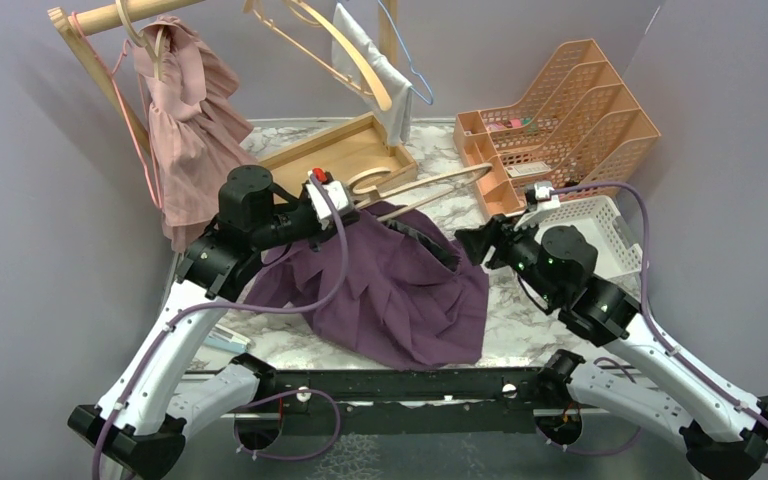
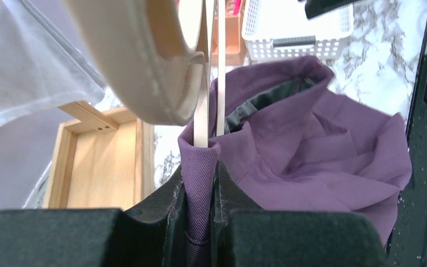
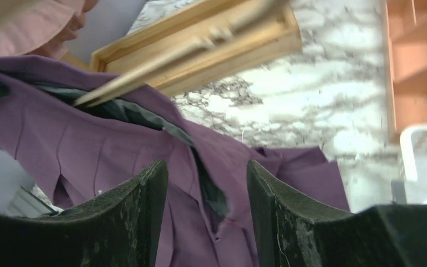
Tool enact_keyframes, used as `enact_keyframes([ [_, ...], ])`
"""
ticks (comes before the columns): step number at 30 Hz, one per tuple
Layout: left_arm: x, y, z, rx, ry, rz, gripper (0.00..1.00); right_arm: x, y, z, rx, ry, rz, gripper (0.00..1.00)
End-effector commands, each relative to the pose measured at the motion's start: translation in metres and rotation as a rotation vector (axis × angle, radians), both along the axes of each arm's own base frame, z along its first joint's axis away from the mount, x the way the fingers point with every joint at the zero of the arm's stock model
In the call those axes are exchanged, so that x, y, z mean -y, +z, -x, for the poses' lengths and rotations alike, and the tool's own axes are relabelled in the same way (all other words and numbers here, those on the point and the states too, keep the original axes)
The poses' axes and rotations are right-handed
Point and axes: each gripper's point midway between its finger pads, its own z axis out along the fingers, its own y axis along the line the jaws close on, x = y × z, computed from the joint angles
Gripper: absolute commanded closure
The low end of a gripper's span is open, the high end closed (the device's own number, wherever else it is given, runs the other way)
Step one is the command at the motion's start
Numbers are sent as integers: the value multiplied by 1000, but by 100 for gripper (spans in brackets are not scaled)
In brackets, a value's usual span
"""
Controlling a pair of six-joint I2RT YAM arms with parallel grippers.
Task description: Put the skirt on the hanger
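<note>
Nearest the arm bases, the purple skirt (image 1: 400,295) lies spread over the marbled worktop (image 1: 520,320), with its waistband raised at the far side. The left claw (image 2: 200,167) is closed narrowly on a fold of that waistband. It pinches the cloth right under the two thin bars of the wooden hanger (image 1: 430,185), which reaches out rightward above the skirt. The right claw (image 3: 207,189) stands wide with nothing in it, hovering over the open right part of the waistband (dark lining shows there).

The step in hand looks to be fixing the free end of the waistband to the hanger. To do it well, the right claw should come down on the waistband edge rather than the loose pleats. It should take the outer cloth and lining together, then draw them taut along the bars before attaching. The left pinch needs to be firm so the hanger does not swing, since slack cloth may well slip off.

Farther back sit a wooden tray (image 1: 335,150), a white basket (image 1: 600,225) and orange stacked trays (image 1: 560,110). To the left of them a pink dress (image 1: 185,140) hangs from a rack (image 1: 120,15). No brand, label or writing is legible in any view.
</note>
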Motion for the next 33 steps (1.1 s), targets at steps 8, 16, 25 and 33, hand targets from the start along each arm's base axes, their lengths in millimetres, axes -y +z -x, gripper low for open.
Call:
enact_keyframes([
  [8,0,56,-6,118,31,107,100,-13,-55,-11,-391,-201,-159,32],
  [16,2,50,-15,40,73,126,100,-45,-64,-2,-414,-22,-127,31],
  [25,3,47,-22,-1,108,137,100,-55,-65,11,-371,98,-145,28],
  [33,1,48,-21,-8,118,144,100,-41,-119,8,-565,-57,-57,44],
])
